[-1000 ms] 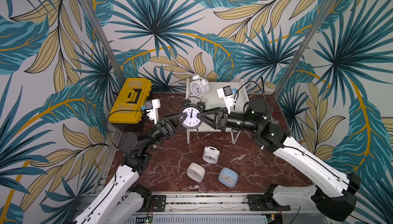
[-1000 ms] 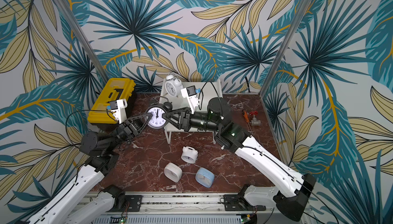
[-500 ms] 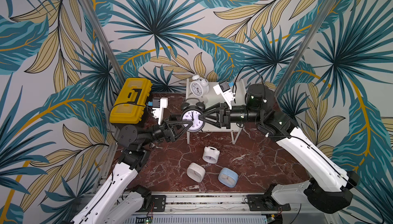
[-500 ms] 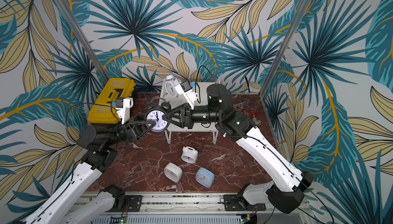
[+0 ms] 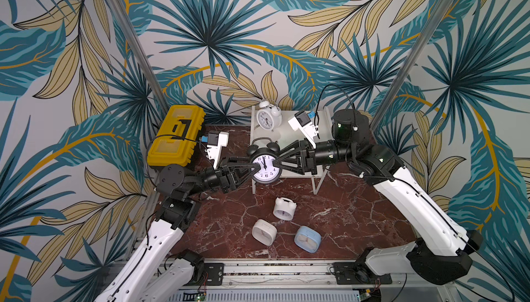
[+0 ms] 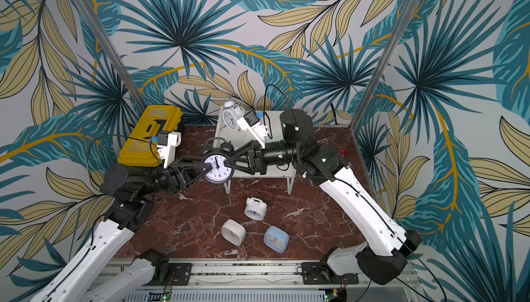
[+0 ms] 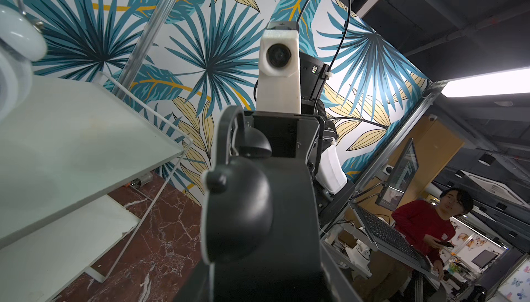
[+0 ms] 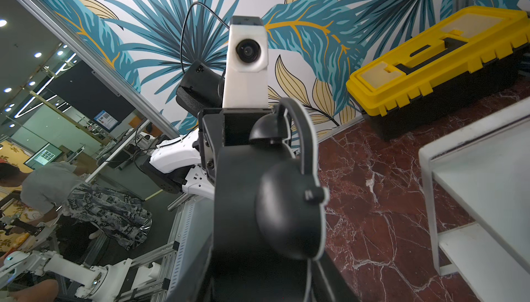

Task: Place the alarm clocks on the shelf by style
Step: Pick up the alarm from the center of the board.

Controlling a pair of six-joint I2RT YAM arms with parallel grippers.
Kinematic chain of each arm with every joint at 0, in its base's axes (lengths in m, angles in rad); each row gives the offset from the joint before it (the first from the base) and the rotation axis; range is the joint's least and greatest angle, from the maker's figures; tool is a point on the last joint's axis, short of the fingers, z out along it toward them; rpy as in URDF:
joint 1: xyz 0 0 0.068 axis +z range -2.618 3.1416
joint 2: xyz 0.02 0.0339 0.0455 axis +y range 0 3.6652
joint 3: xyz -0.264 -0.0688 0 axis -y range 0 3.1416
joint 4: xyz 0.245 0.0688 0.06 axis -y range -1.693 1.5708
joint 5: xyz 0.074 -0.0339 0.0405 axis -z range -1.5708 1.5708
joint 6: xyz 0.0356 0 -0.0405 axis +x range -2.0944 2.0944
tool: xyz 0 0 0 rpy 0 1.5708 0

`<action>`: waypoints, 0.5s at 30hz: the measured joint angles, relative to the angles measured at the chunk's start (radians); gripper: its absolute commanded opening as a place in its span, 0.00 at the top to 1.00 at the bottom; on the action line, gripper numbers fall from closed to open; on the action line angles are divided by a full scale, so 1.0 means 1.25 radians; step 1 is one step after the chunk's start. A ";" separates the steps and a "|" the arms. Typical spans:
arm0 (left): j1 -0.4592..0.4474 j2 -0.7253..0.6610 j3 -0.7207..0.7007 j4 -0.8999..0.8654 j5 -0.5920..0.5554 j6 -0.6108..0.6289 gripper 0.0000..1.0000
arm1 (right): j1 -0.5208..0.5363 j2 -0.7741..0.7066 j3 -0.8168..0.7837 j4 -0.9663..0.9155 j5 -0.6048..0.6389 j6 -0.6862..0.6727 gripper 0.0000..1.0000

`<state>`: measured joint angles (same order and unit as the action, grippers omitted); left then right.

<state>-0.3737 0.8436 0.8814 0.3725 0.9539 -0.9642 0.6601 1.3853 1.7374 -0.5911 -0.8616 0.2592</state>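
Note:
A black twin-bell alarm clock [image 5: 265, 168] [image 6: 217, 168] hangs upright in the air in front of the white shelf's [image 5: 286, 135] [image 6: 269, 175] front left corner. My left gripper [image 5: 254, 168] [image 6: 205, 168] is shut on its left side. My right gripper [image 5: 276, 163] [image 6: 229, 163] clasps its right side. Both wrist views are filled by this clock [image 7: 238, 214] [image 8: 286, 214]. A white twin-bell clock [image 5: 266, 118] [image 6: 231, 117] stands on the shelf's top board. On the table lie another white twin-bell clock [image 5: 284, 208], a white rounded-square clock [image 5: 263, 231] and a light blue one [image 5: 307, 239].
A yellow-and-black toolbox [image 5: 175, 140] [image 8: 438, 65] sits at the back left, beside the shelf. A small red thing [image 6: 342, 152] lies at the back right. The tabletop is dark red marble, with metal frame posts at its back corners.
The black clock has drifted slightly right and toward the front. The left jaws stood spread half a second ago and are shut on the clock again. The right arm's elbow has risen.

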 measured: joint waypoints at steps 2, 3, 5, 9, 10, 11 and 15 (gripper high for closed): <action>0.002 -0.001 0.002 -0.005 0.009 0.010 0.79 | -0.012 0.008 0.030 -0.050 -0.001 -0.026 0.33; 0.002 -0.001 0.004 -0.009 0.014 0.015 0.78 | -0.018 0.014 0.050 -0.080 0.000 -0.041 0.33; 0.002 0.000 0.010 -0.020 0.023 0.026 0.78 | -0.025 0.024 0.087 -0.134 0.000 -0.072 0.34; 0.002 0.005 0.024 -0.030 0.043 0.038 0.79 | -0.026 0.046 0.154 -0.235 0.000 -0.128 0.34; 0.002 0.006 0.027 -0.034 0.047 0.041 0.79 | -0.026 0.052 0.165 -0.252 -0.001 -0.136 0.34; 0.002 0.008 0.030 -0.036 0.049 0.043 0.79 | -0.026 0.058 0.174 -0.267 -0.003 -0.144 0.34; 0.005 0.012 0.033 -0.054 0.051 0.053 0.82 | -0.026 0.068 0.179 -0.291 0.005 -0.161 0.33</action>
<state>-0.3672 0.8585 0.9230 0.3046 1.0180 -0.8982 0.6281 1.4704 1.9617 -0.9546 -0.8558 0.0586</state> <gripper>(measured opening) 0.436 0.663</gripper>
